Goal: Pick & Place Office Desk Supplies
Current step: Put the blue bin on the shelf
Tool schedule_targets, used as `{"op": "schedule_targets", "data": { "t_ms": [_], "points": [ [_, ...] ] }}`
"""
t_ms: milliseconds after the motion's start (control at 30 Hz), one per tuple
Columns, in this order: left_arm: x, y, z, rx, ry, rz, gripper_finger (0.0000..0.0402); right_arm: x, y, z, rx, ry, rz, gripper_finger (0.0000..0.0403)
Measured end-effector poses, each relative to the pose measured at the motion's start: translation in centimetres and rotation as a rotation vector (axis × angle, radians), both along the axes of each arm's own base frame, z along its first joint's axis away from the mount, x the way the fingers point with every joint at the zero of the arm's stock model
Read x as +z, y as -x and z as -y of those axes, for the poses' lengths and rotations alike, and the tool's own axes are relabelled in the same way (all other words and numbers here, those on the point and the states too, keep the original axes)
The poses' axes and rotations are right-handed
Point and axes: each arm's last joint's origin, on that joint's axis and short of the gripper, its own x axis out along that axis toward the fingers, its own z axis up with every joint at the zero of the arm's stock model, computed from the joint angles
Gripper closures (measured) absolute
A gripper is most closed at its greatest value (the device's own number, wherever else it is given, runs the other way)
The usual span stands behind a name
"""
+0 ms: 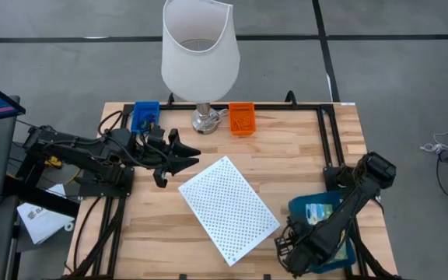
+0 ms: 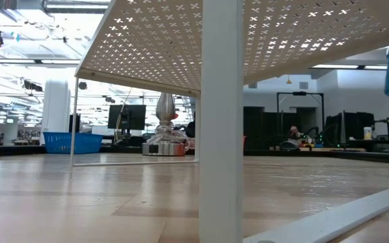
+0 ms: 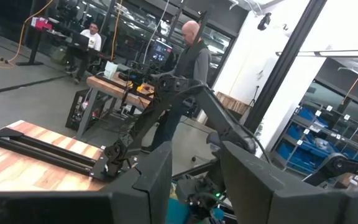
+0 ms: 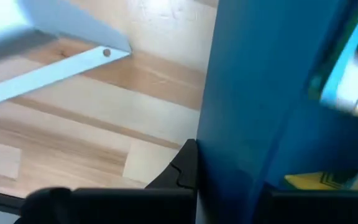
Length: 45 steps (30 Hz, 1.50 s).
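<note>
A blue box [image 1: 144, 117] and an orange box [image 1: 242, 119] stand at the table's far edge, either side of the white lamp [image 1: 199, 54]. A blue bin [image 1: 329, 204] at the near right holds a pale printed item [image 1: 317, 211]. My right gripper [image 1: 298, 250] points down at the bin's near left side and is shut there; the bin's blue wall [image 4: 260, 112] fills the right half of its wrist view. My left gripper [image 1: 182, 152] hovers open above the table's left half, level, with nothing between its fingers [image 3: 160, 180]. My right gripper is on the blue bin's wall [image 4: 229, 155], coming from above and pointing down. One dark finger [image 4: 188, 168] lies against the wall's outer face; the wall hides the other finger. Whether the bin's bottom is off the table does not show.
A white perforated shelf [image 1: 228, 208] on legs stands slantwise mid-table, its leg [image 2: 221, 121] close before the low camera. Black rails [image 1: 329, 132] run along the far and right edges. People stand and sit in the room beyond the table.
</note>
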Motion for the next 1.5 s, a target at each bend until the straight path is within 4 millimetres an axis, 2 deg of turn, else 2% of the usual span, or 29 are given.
{"op": "schedule_targets", "data": {
  "t_ms": [267,700,1033,1267,1500],
  "points": [
    [0.0,0.0,0.0,0.001,-0.009,-0.003,0.027,2.1,-0.2,0.0,0.026,0.012,-0.011,0.0402],
    [0.0,0.0,0.1,-0.013,-0.054,-0.002,0.027,5.0,-1.8,0.3,0.072,-0.042,0.038,0.0403],
    [-0.3,0.0,0.1,-0.014,-0.061,-0.027,0.027,9.0,-2.4,0.0,0.084,-0.094,0.133,0.0403],
    [-0.3,0.0,0.1,-0.014,-0.083,-0.026,0.027,11.0,-3.5,0.9,0.093,-0.112,0.188,0.0403],
    [-0.3,0.0,0.1,-0.013,-0.091,-0.025,0.027,11.3,-4.7,2.3,0.139,-0.097,0.186,0.0403]
  ]
}}
